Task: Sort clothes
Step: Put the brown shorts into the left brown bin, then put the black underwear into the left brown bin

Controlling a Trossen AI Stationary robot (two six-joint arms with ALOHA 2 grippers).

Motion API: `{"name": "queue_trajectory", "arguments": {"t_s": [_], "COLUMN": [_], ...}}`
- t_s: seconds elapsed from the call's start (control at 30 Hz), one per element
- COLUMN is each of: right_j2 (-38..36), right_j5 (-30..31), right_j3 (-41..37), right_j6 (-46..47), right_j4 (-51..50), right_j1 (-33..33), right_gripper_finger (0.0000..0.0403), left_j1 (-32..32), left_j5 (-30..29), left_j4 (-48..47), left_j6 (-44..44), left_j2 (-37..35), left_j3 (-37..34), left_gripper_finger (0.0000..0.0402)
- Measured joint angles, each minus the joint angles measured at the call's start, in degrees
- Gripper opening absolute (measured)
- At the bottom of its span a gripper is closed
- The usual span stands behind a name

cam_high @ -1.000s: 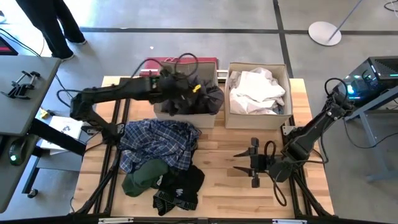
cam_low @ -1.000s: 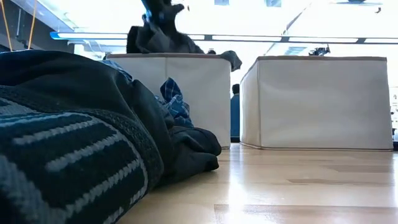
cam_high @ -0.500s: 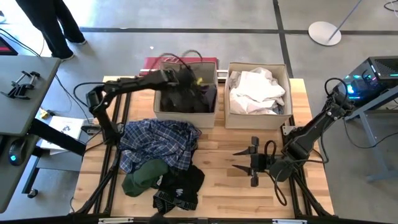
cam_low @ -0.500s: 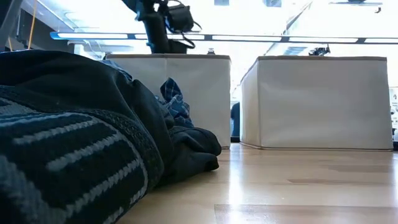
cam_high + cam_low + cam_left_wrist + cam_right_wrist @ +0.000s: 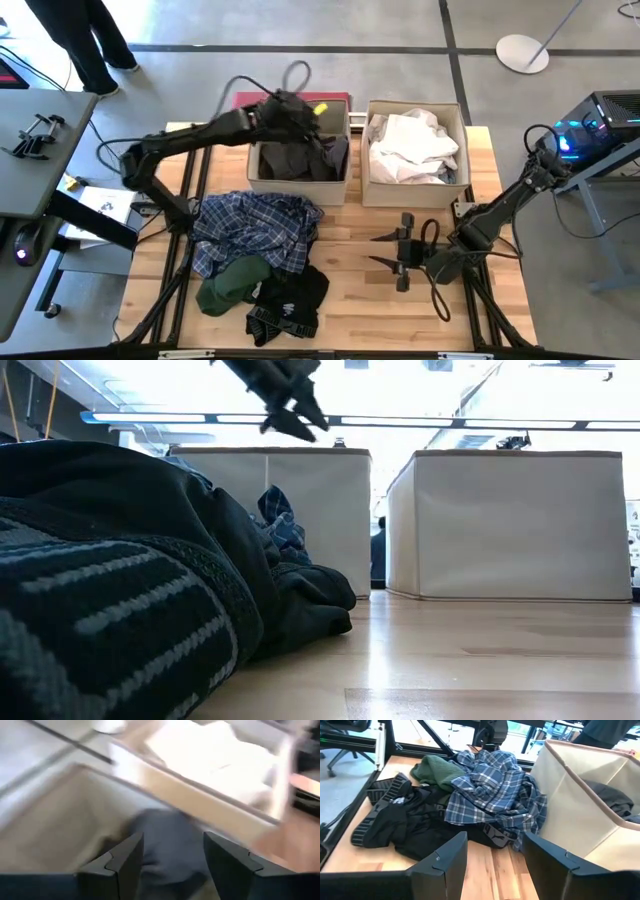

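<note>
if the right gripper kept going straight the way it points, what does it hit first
Probably the blue plaid shirt on the clothes pile; the right gripper, fingers open, points across bare table toward it. Depth is uncertain.

No text, label, brand or number can be read anywhere. Besides grey lettering on a dark waistband by the plaid shirt, the only marking is a small white print on the black garment with grey-striped edges (image 5: 285,303), lying on the wooden table well away from the left gripper (image 5: 312,128) and off to one side of the right gripper (image 5: 388,259); it is too small to make out.
</note>
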Motion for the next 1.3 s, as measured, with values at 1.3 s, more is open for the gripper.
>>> {"name": "queue_trajectory", "arguments": {"t_s": [1.3], "right_j2": [0.2], "right_j5": [-4.0], "right_j3": [0.0], "right_j6": [0.2], "right_j4": [0.6], "right_j1": [-0.9], "right_gripper_finger": [0.0179], "left_j1": [-39.3], "left_j5": [-21.5], "left_j4": [-14.7], "left_j6": [14.6], "left_j2": [-15.6], "left_j3": [2.7], "left_gripper_finger": [0.0089]}}
